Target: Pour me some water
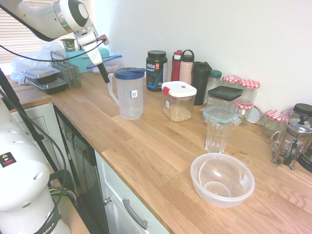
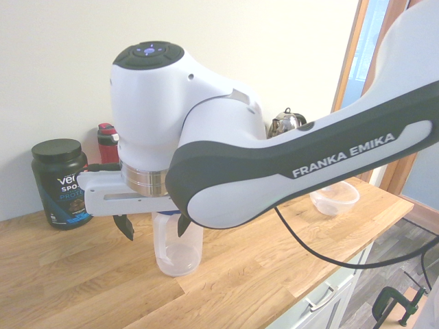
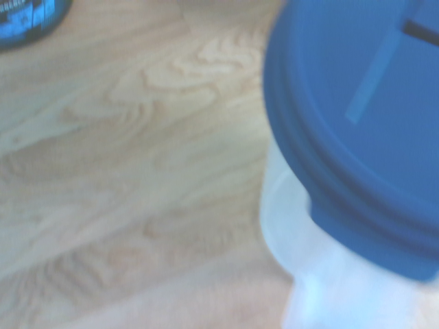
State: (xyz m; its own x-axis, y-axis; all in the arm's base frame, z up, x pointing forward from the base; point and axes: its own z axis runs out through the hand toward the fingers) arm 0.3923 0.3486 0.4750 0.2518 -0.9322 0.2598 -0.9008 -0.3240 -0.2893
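The robot's fingers (image 2: 152,226) are spread wide and hold nothing. The pitcher (image 1: 129,93) stands upright on the wooden desk (image 1: 161,161), just below and a little past the fingers, not touching them. It is clear plastic with a blue lid (image 3: 357,116) on top and a thin handle (image 1: 112,89) on the side nearest the fingers. I think it is stiff but thin, so a hard squeeze could bend its wall. Its smooth sides look slippery. I cannot tell how much water is in it; only a little shows near the bottom, so it is likely light. The handle looks like the best place to hold it, pinched from both sides. The drinking glass (image 1: 217,129) stands well away from the fingers, beyond the pitcher, with a clear bowl (image 1: 222,178) near it. Glass can break, so pouring should be gentle.
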